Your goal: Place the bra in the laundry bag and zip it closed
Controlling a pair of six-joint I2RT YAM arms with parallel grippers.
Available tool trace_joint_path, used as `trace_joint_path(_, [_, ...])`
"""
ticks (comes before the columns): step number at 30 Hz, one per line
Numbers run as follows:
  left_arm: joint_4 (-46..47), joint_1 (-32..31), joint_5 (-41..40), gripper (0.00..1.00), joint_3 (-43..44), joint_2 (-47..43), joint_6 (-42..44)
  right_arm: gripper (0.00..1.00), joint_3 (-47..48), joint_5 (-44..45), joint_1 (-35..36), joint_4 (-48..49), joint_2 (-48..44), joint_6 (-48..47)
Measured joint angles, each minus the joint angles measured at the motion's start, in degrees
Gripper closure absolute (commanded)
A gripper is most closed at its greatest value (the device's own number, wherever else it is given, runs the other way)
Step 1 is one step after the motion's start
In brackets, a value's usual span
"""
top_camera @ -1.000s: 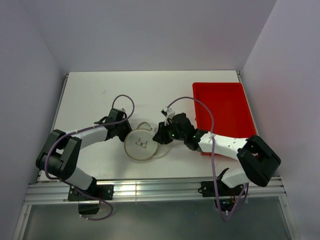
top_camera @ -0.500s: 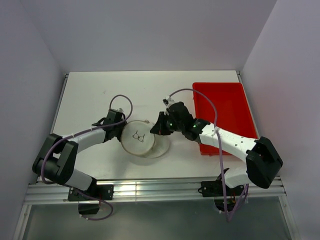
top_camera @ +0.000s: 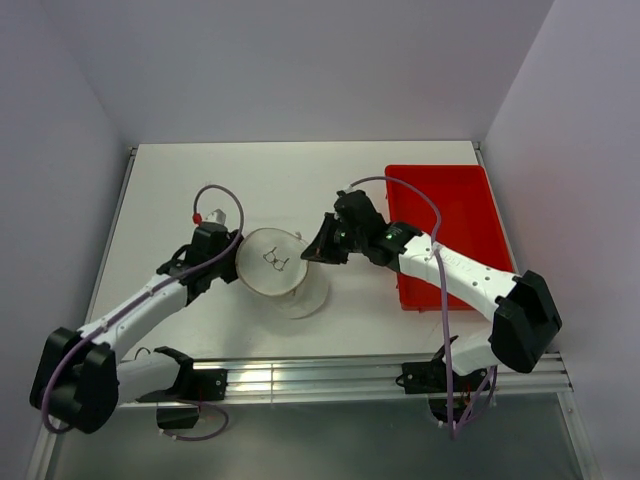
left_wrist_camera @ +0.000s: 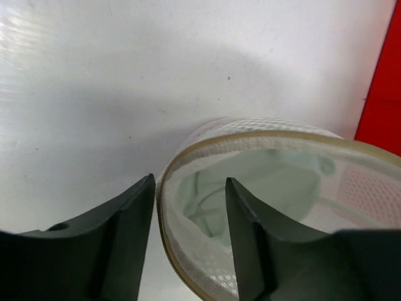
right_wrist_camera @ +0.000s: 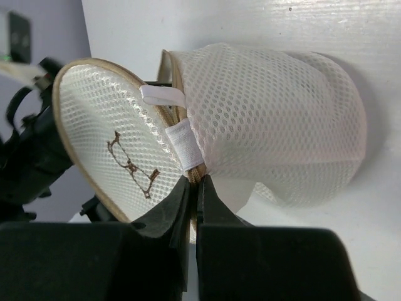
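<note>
The laundry bag (top_camera: 283, 272) is a cream mesh pouch that is held up by its rim at mid table, its round face with the dark bra outline (right_wrist_camera: 119, 157) tilted up. My right gripper (right_wrist_camera: 199, 180) is shut on the bag's tan zip edge beside a white tab; from above, the right gripper (top_camera: 312, 252) sits at the bag's right. My left gripper (left_wrist_camera: 190, 182) is open, its fingers (left_wrist_camera: 125, 238) on either side of the bag's rim at the bag's left (top_camera: 233, 265). Pale soft fabric, the bra (left_wrist_camera: 250, 188), lies inside the mesh.
A red tray (top_camera: 445, 225) stands at the right of the white table (top_camera: 180, 190), close behind my right forearm, and its edge (left_wrist_camera: 382, 94) shows in the left wrist view. Walls enclose the table on three sides.
My left gripper opened from shut and its arm swung out to the left. My right gripper closed on the bag's zip edge and moved farther up the table. The bag shifted and tilted with it.
</note>
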Motion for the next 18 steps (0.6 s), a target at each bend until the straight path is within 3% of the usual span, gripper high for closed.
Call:
trace_joint_path(8, [-8.4, 0.0, -9.7, 0.39, 0.4, -15.5, -1.2, 1.00, 4.3, 0.4, -0.3, -2.6, 2.7, 2.7])
trace_joint_path(18, [-18.9, 0.3, -18.7, 0.49, 0.5, -33.9, -4.6, 1.00, 8.9, 0.3, -1.2, -5.8, 8.0, 3.3])
